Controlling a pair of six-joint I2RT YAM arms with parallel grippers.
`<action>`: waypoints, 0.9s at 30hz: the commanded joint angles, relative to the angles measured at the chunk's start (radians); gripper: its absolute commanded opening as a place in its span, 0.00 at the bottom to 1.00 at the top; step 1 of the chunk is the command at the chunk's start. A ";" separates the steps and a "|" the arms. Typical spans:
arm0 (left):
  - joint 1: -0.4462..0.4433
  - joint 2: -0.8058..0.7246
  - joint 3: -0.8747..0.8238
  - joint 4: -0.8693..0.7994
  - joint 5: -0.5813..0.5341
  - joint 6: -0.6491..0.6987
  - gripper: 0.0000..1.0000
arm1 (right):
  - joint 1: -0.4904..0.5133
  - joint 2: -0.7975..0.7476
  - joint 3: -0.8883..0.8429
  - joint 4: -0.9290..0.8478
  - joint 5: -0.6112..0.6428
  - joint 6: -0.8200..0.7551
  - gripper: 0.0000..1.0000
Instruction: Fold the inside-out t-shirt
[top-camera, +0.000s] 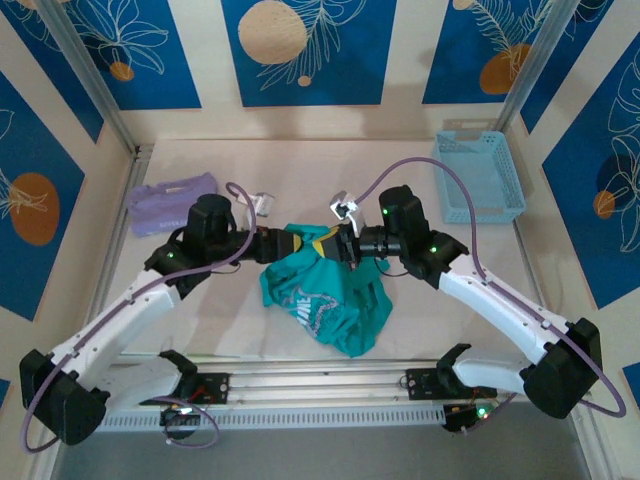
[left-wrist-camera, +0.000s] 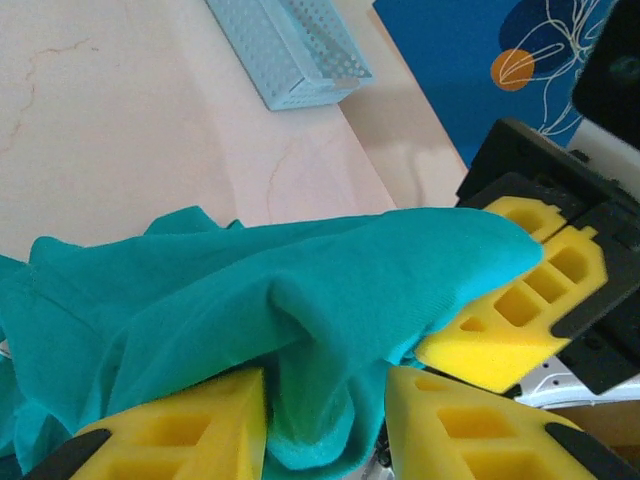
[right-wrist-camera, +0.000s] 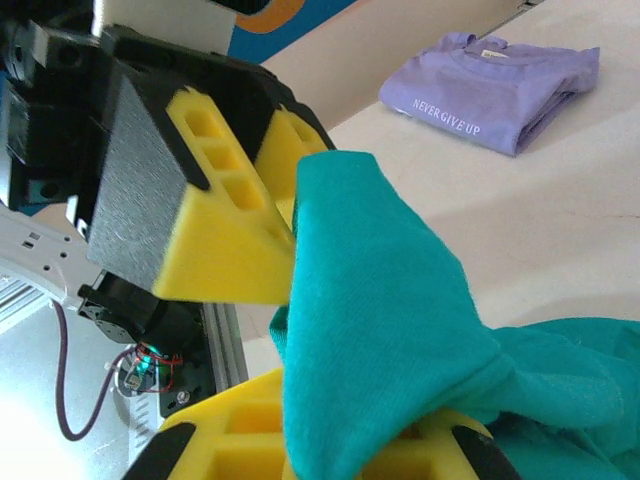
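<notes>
The inside-out t-shirt (top-camera: 325, 295) is teal and lies bunched in the middle of the table, a pale print showing on its lower part. One edge of it is lifted to where both grippers meet above it. My right gripper (top-camera: 328, 243) is shut on that raised fold (right-wrist-camera: 380, 310), which comes out between its yellow fingers (right-wrist-camera: 230, 440). My left gripper (left-wrist-camera: 325, 385) faces it nose to nose, its jaws parted, with a loose fold of the t-shirt (left-wrist-camera: 250, 290) hanging between its fingers (left-wrist-camera: 200, 420). The right gripper's fingers (left-wrist-camera: 520, 310) sit just past that fold.
A folded lavender garment (top-camera: 170, 205) lies at the back left of the table. A light blue basket (top-camera: 478, 175) stands at the back right. Bare table lies around the t-shirt on all sides.
</notes>
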 joint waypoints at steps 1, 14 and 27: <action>-0.015 0.022 0.043 -0.038 0.000 0.049 0.30 | 0.003 -0.025 0.013 -0.011 0.012 -0.025 0.00; 0.019 -0.070 0.031 0.200 0.244 -0.083 0.00 | 0.005 -0.035 -0.023 -0.115 0.300 -0.154 0.08; 0.024 -0.069 0.035 0.170 0.275 -0.029 0.00 | -0.013 -0.070 0.011 -0.179 0.164 -0.122 0.26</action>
